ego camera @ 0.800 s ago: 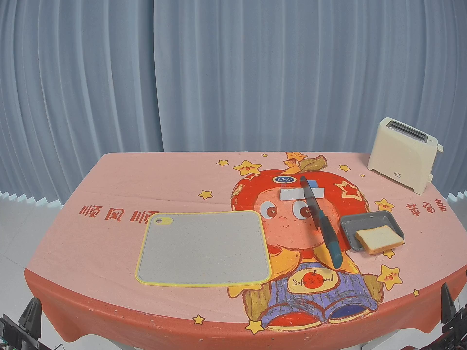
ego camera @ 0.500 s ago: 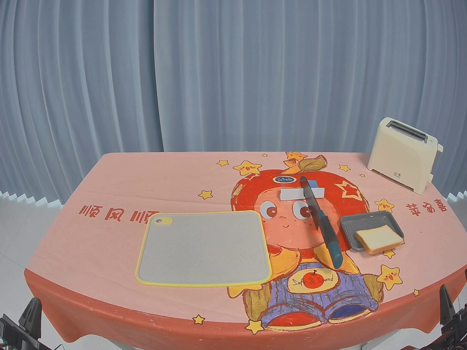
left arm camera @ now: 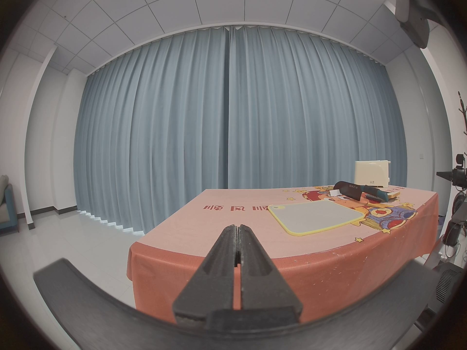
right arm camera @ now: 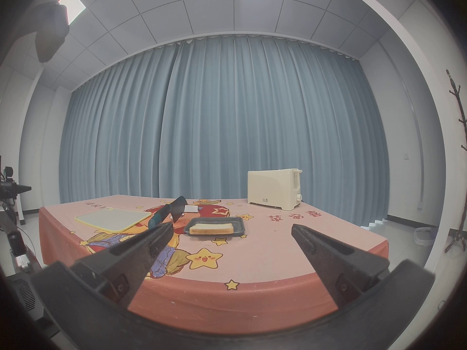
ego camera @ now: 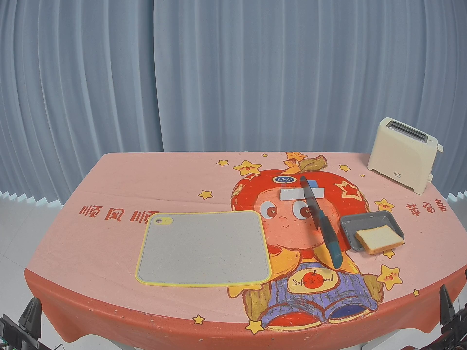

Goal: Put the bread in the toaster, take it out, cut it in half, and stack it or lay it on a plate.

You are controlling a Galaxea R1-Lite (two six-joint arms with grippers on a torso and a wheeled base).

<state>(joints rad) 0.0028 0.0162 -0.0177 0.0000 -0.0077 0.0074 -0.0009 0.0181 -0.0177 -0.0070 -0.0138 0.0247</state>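
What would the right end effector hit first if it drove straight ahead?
Likely the table edge; if the right end effector clears that, the tray holding the bread. Height is unclear.

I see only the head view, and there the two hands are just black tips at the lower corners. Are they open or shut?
Observer: The left hand is shut. Its fingers are pressed together with nothing between them.
Operator: And the other one?
Observer: The right hand is open and empty, with its fingers wide apart. It points toward the slice of white bread on the dark grey rectangular plate.
Operator: Does the dark-bladed knife with the teal handle lie flat?
Observer: No, it is tilted. From the right wrist view its blade end stands higher than its handle end.
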